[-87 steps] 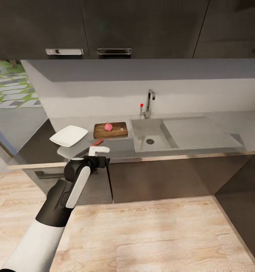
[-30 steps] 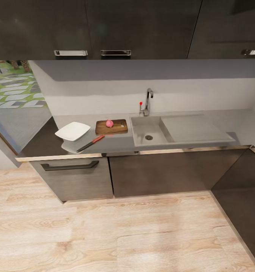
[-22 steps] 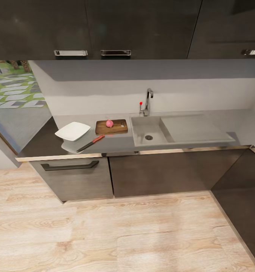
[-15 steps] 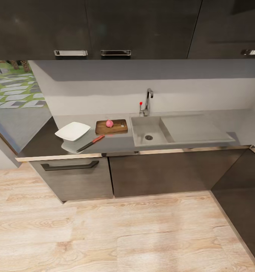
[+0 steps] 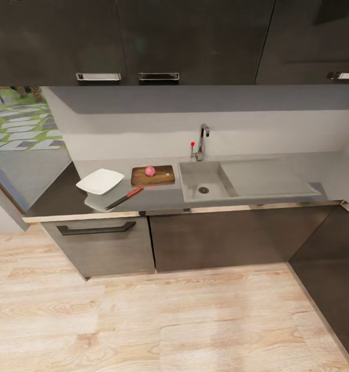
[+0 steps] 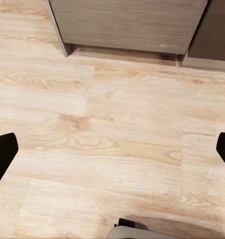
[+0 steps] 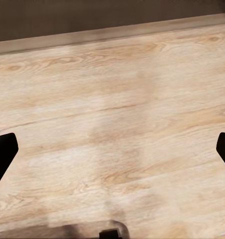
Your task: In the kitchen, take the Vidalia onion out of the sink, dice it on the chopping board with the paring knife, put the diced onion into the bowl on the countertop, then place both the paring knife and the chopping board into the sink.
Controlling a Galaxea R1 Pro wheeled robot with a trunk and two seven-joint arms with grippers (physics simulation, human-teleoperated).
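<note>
A: Step? Onion [image 5: 150, 170] sits on the chopping board [image 5: 153, 175], so the sink pickup looks done. Dicing not started, it's one whole pinkish ball.

B: Agreed. Paring knife [image 5: 124, 197] lies flat on the grey tabletop [image 5: 159, 197], in front of the board, between it and the front edge, blade tip touching or overlapping the pale patch under the bowl [image 5: 99, 181]. Can't tell which.

A: Claws? Left claw [image 6: 112, 149] is spread wide, dark fingertips at both frame edges, nothing between them, wood floor [image 6: 112, 114] beneath. Right claw [image 7: 112, 149] same, wide apart and empty.

B: Both hang low over the floor, well apart from the tabletop. My guess: next move calls for closing in on the cabinets, raising an arm, then pinching the knife by its reddish handle.

A: Materials. Board is dark brown wood, rounded corners, slot hole at the sink end. Bowl is white, squarish, flared, glossy.

B: Sink [image 5: 231, 182] is matte steel, rectangular basin, round drain, flat drainboard, curved chrome tap [image 5: 202, 140] with red knob. Basin is empty. Tabletop glossy grey, cabinet fronts dark.
</note>
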